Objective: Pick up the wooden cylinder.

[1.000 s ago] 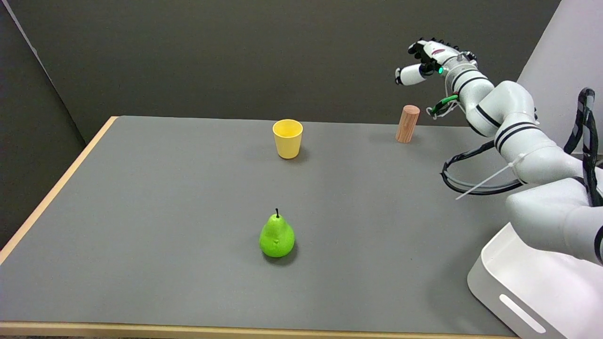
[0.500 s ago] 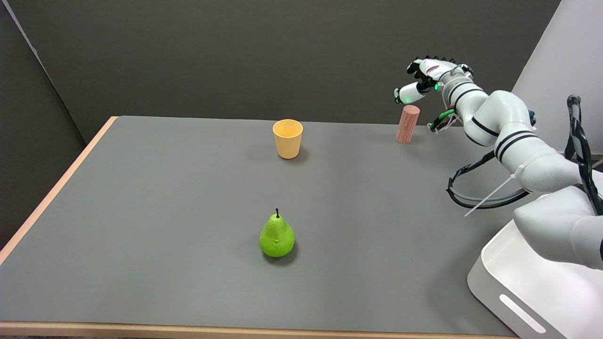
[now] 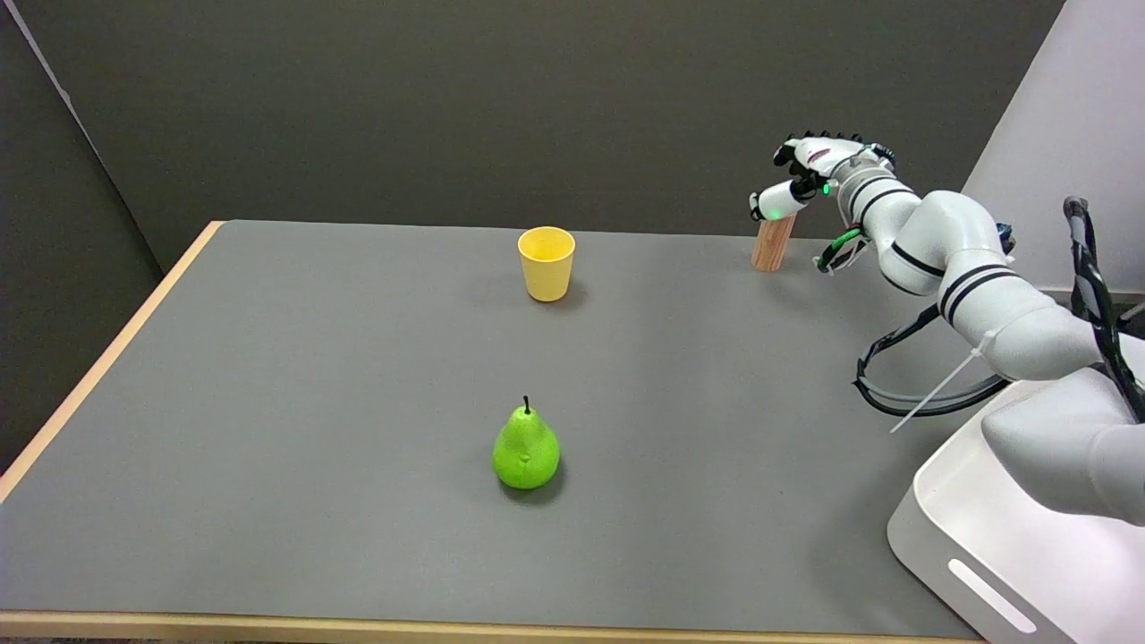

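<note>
Your right hand (image 3: 809,174) hangs at the far right of the tabletop (image 3: 358,376), directly above the wooden cylinder (image 3: 771,243). Its fingers are spread and hold nothing: released, not grasping. The thumb (image 3: 776,201) crosses in front of the cylinder's top end, so the top is hidden, and whether thumb and wood touch cannot be told from this view.

The cylinder stands upright, leaning slightly, close to the tabletop's far edge, with its base on the surface. It is not lifted.

The hand is placed over the top, with the thumb on the near side and the other fingers toward the far side. In my judgement this is a pre-grasp posture meant to straddle the cylinder so the fingers can close on opposite sides.

Risk: the cylinder is tall and narrow, and a sideways nudge from the thumb would likely tip it toward the far edge. Lower straight before you close.

The yellow cup (image 3: 546,262) and green pear (image 3: 526,447) sit well apart from the work. The white tray (image 3: 975,572) lies at the lower right.
</note>
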You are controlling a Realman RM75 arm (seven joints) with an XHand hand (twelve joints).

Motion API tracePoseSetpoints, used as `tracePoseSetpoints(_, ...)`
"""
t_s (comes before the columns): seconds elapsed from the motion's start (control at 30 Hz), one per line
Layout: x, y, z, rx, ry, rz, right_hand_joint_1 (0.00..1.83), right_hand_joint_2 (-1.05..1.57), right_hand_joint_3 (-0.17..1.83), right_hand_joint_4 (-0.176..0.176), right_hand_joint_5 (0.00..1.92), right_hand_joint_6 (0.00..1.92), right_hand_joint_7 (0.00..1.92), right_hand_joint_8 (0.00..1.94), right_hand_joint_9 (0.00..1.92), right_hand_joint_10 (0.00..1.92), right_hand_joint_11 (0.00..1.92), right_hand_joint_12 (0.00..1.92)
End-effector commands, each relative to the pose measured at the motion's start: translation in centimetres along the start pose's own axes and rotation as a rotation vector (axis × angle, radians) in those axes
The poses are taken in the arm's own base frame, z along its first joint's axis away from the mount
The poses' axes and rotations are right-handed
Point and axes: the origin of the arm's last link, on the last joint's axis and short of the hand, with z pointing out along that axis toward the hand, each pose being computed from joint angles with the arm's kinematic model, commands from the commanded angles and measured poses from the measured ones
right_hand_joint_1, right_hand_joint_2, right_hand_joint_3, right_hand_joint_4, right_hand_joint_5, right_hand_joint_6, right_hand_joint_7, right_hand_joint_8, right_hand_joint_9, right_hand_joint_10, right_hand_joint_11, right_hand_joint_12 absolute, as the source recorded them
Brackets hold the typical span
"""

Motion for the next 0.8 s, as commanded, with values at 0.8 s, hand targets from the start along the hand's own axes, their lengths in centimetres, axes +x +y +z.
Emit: tracePoseSetpoints(0.8, -3.2, -0.3, -0.6, 0.008, -0.060, -0.039, 0.68, 0.68, 1.00, 0.014, 0.29, 0.57, 0.42, 0.50, 0.35, 0.84, 0.20, 1.32)
